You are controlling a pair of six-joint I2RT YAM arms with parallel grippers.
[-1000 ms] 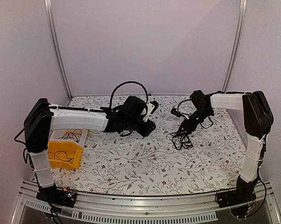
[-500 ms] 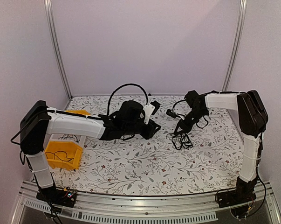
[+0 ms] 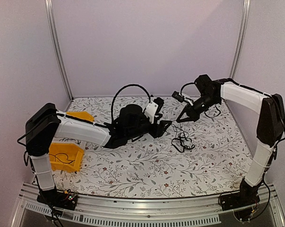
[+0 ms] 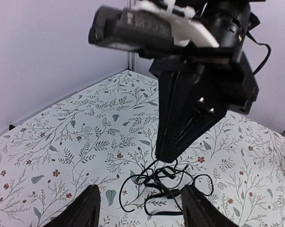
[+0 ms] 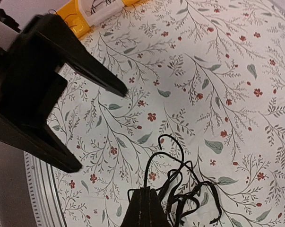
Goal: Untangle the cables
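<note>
several thin black cables (image 3: 182, 140) hung as one loose tangle from the right gripper (image 3: 186, 116), at about three o'clock from the middle of the table (image 3: 147, 170). that gripper's jaws were pressed together on the top strands. the lower loops drooped down and seemed to rest on the floral surface, trailing toward six o'clock. the left gripper (image 3: 167, 126) sat just beside the bundle, at its nine o'clock. its fingers (image 4: 91, 208) were spread apart with nothing between them. a yellow bin (image 3: 76, 151) stood well apart, at the table's eight o'clock.

we judged the strands light, limp and a little springy. they would sag, slide over one another and drag their neighbours along, so a hard tug could tighten the knot rather than free it. we reckoned the best hold was a single outer loop low on the bundle, at its five o'clock in the left wrist view. it should be pinched alone and drawn gently away from the right gripper's hold.
</note>
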